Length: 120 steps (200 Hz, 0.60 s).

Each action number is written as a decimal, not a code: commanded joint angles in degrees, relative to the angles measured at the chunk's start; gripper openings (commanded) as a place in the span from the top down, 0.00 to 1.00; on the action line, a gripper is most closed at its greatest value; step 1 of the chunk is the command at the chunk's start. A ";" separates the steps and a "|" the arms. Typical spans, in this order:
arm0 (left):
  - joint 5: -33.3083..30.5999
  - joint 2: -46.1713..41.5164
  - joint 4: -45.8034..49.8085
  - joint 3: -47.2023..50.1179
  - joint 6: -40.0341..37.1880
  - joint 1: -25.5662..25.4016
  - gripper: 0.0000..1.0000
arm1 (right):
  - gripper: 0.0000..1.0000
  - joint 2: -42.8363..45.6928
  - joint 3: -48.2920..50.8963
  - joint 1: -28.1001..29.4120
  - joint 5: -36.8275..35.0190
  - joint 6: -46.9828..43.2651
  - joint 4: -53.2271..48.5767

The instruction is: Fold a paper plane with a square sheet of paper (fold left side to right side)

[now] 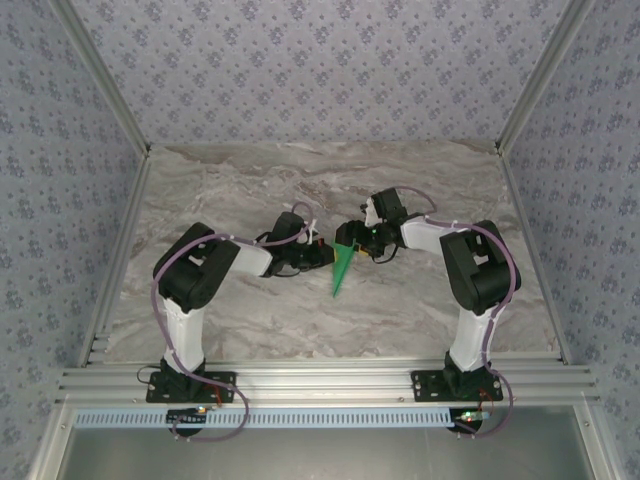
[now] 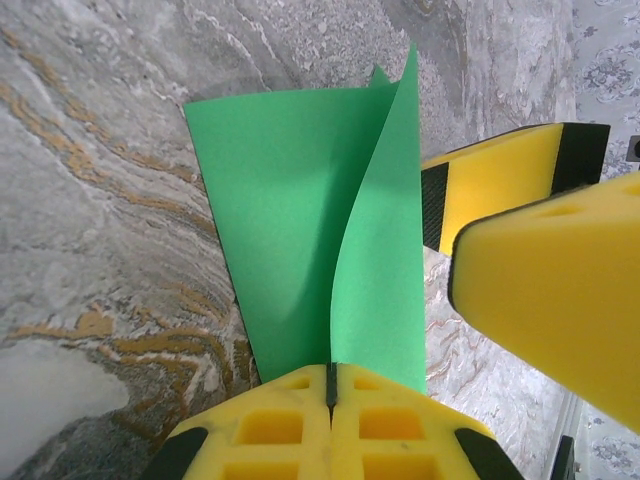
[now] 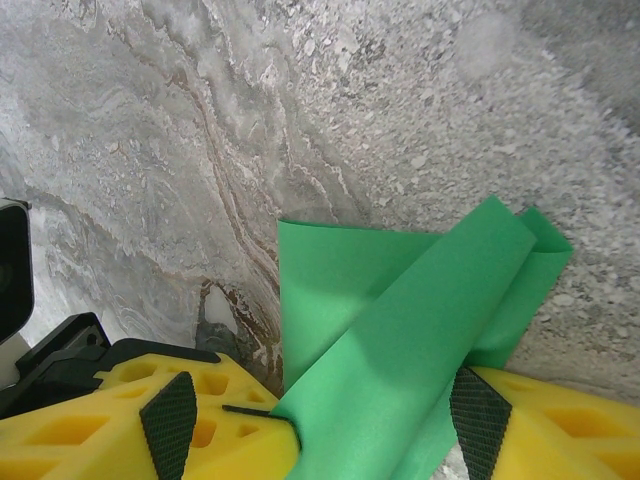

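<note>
Bright green paper plane (image 1: 341,268) is seen lying near the middle of the marble tabletop (image 1: 250,190), slim and dart-shaped, with its point aimed at the near edge where the arm bases are bolted. It's flanked by both grippers at its wide far end: the left gripper (image 1: 322,256) is right up against its left side, the right gripper (image 1: 358,246) against its right.

From the left wrist, one flap of the plane (image 2: 290,220) is stood up off the table and its edge is pinched in the left gripper (image 2: 330,400), with the yellow pads pressed tight together on it. The right gripper's yellow fingers (image 2: 500,185) are parked just beside that flap.

From the right wrist, a curled layer of the plane (image 3: 400,320) is run through the right gripper (image 3: 375,430). Its pads are kept clearly apart, so nothing is clamped there.
</note>
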State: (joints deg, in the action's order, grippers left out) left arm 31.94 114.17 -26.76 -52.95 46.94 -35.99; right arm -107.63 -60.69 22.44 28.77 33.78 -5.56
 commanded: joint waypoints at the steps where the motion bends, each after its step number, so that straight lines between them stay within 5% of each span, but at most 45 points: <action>1: 0.10 1.31 0.55 -0.67 -1.47 0.65 1.00 | 0.26 -1.49 2.08 0.59 -2.87 -1.13 -3.77; 58: -0.74 1.49 0.02 0.66 -1.38 0.74 1.00 | 0.28 7.65 4.03 -1.01 -4.78 -2.71 -4.34; 120: -0.24 1.76 -0.44 0.59 -1.58 0.73 1.00 | 0.57 7.28 5.27 0.08 -1.10 -1.15 0.51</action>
State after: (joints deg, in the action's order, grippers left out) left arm 32.18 114.34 -27.03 -52.95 46.96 -35.73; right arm -99.90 -55.77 21.82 25.80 32.03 -7.05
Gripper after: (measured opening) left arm 0.040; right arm 0.451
